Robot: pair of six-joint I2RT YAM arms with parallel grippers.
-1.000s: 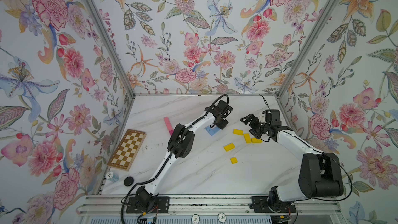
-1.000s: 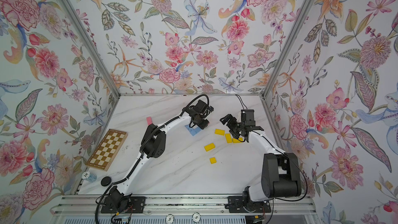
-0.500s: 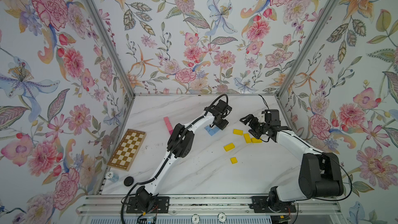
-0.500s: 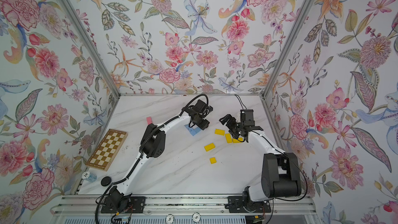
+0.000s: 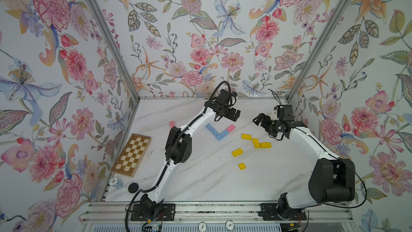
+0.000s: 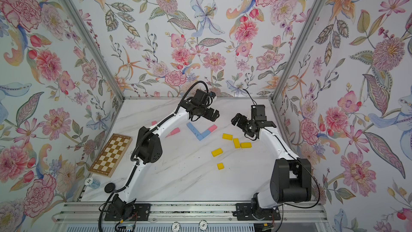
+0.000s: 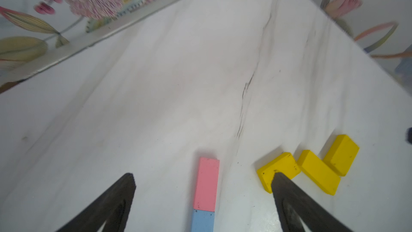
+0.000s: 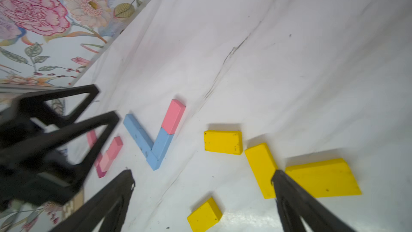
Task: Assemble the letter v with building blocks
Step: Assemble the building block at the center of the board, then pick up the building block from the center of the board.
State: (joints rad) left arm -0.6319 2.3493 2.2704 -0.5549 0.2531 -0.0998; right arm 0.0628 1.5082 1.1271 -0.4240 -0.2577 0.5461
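Observation:
A V of building blocks lies on the white table: a long blue block (image 5: 211,130), a short blue block (image 5: 223,133) and a pink block (image 5: 230,127) at the end of its right arm. My left gripper (image 5: 233,116) hangs open well above the pink block (image 7: 206,184), which lies free between the fingers (image 7: 124,188) in the left wrist view. The right gripper (image 5: 258,119) is open and empty above several loose yellow blocks (image 5: 256,143). In the right wrist view the V (image 8: 156,143) and yellow blocks (image 8: 223,142) lie ahead of the right gripper (image 8: 202,172).
Spare pink blocks (image 6: 172,132) lie left of the V, partly hidden by the left arm. Two more yellow blocks (image 5: 237,152) (image 5: 241,166) sit nearer the front. A checkered board (image 5: 131,155), a chip (image 5: 116,183) and a black disc (image 5: 133,187) lie along the left wall.
The left gripper has opened, let go of the pink block at the V's right arm and risen well above it. The right arm has moved only a little.

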